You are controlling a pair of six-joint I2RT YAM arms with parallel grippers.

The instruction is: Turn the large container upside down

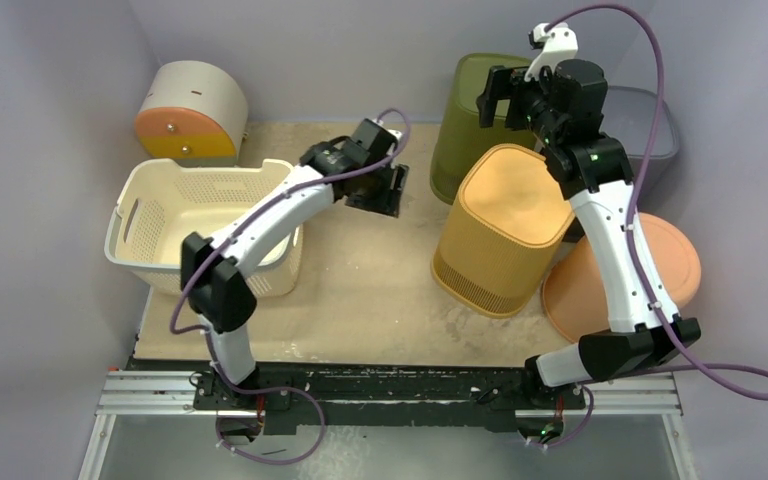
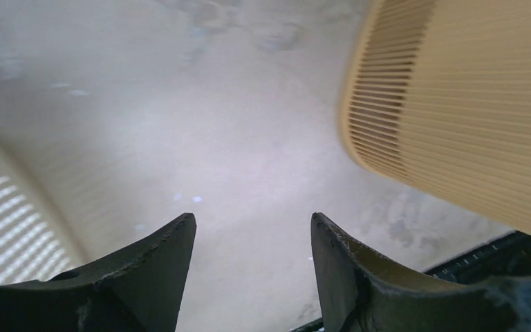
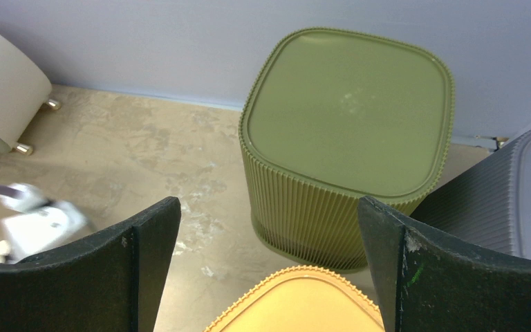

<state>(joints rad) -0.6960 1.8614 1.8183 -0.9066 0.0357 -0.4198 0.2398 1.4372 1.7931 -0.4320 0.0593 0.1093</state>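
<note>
The large container (image 1: 505, 225) is an ochre ribbed bin standing right of centre with its closed flat base facing up; its slatted side (image 2: 456, 104) fills the right of the left wrist view, and a corner of its base (image 3: 304, 304) shows in the right wrist view. My left gripper (image 1: 372, 200) (image 2: 252, 218) hovers open to the left of it, apart from it, with only bare table between the fingers. My right gripper (image 1: 495, 95) (image 3: 268, 200) hangs wide open above and behind the container, holding nothing.
A white perforated basket (image 1: 200, 225) (image 2: 7, 221) stands at the left under my left arm. A green ribbed bin (image 1: 465, 115) (image 3: 346, 111) and a grey bin (image 1: 655, 125) (image 3: 518, 200) stand base up at the back. A salmon tub (image 1: 660, 270) leans at the right. A cream-and-orange bin (image 1: 190, 110) lies back left.
</note>
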